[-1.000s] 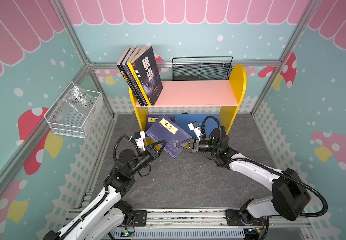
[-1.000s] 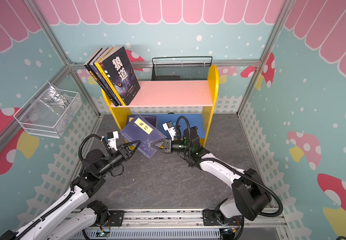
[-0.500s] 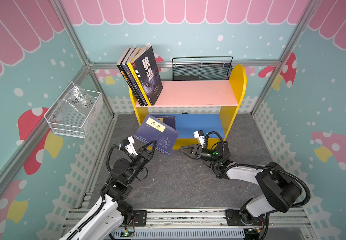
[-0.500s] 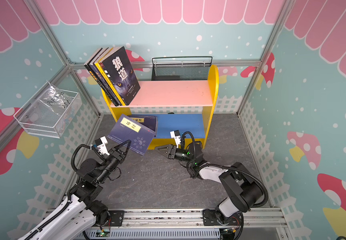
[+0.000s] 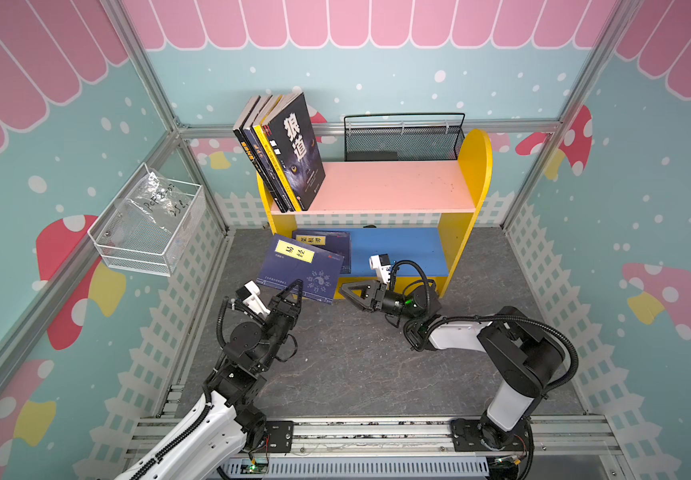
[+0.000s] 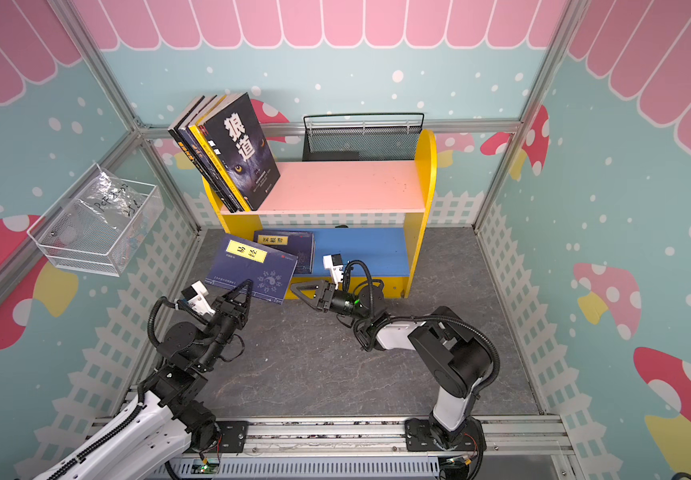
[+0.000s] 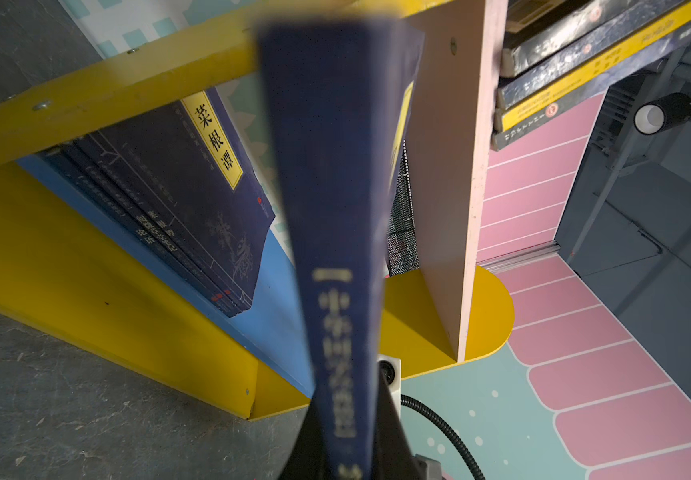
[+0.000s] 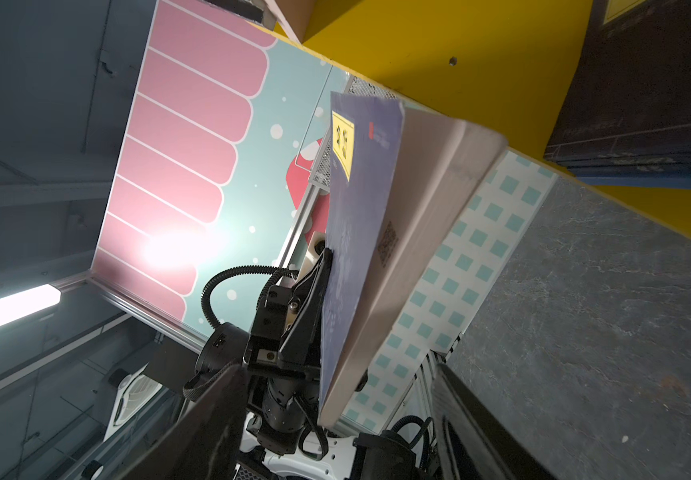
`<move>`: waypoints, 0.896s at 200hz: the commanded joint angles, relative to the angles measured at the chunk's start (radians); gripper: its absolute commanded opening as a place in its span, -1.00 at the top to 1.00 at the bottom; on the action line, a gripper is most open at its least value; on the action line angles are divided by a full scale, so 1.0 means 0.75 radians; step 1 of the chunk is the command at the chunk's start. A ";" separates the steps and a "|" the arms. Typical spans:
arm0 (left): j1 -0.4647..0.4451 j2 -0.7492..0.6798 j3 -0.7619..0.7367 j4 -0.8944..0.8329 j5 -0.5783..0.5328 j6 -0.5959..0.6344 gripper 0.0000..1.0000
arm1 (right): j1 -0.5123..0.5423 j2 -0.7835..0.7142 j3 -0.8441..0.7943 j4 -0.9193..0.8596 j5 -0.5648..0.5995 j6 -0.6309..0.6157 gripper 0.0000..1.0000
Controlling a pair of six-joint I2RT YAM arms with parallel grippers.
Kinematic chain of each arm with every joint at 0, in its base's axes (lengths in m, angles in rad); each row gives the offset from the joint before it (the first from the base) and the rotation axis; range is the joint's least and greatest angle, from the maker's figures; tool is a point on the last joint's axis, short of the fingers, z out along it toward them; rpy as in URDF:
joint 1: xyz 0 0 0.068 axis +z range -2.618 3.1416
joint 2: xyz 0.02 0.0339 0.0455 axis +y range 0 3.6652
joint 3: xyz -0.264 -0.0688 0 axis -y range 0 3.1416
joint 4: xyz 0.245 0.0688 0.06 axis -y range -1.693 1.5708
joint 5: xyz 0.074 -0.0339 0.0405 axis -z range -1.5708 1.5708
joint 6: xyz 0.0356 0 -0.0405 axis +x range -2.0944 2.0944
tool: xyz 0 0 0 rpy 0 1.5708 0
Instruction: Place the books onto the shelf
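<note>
Left gripper (image 5: 296, 286) is clamped on the near edge of a navy book (image 5: 300, 266) with a yellow title label. The book is held clear of the dark floor (image 5: 356, 365), cover upward and tilted, just in front of the left lower corner of the shelf (image 5: 474, 166). In both top views its far corner overlaps the stack of navy books (image 5: 329, 245) lying flat on the blue lower board (image 5: 398, 249); contact between them cannot be told. In the left wrist view the book's spine (image 7: 335, 208) runs straight out from the jaws, blurred up close, with the stack (image 7: 177, 199) behind it. Right gripper (image 5: 346, 293) sits high over the floor just right of the held book, pointing at it but apart from it, jaws spread with nothing between them. In the right wrist view the book's page edge (image 8: 427, 232) faces the camera. Four books (image 5: 285, 153) stand leaning at the left end of the pink upper board (image 5: 389, 187). A black mesh basket (image 5: 402, 139) sits behind the shelf. A white wire basket (image 5: 148, 224) hangs on the left wall.
</note>
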 commanded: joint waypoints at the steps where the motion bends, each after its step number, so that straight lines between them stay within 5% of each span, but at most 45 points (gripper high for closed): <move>1: -0.036 0.012 0.013 0.088 -0.060 -0.037 0.98 | 0.014 0.016 0.071 -0.038 0.030 -0.039 -0.39; 29: -0.067 0.035 0.006 0.111 -0.074 -0.043 0.98 | 0.016 0.028 0.115 -0.093 0.053 -0.068 -0.33; 58: -0.074 0.059 0.010 0.130 -0.067 -0.048 0.98 | 0.016 0.057 0.154 -0.126 0.054 -0.053 0.08; 127: -0.076 0.088 0.033 0.115 -0.029 -0.028 0.77 | -0.001 0.072 0.151 -0.141 0.099 0.002 0.61; 179: -0.062 0.005 0.080 -0.124 -0.038 0.061 -0.43 | -0.071 0.061 0.180 -0.206 0.063 0.006 0.69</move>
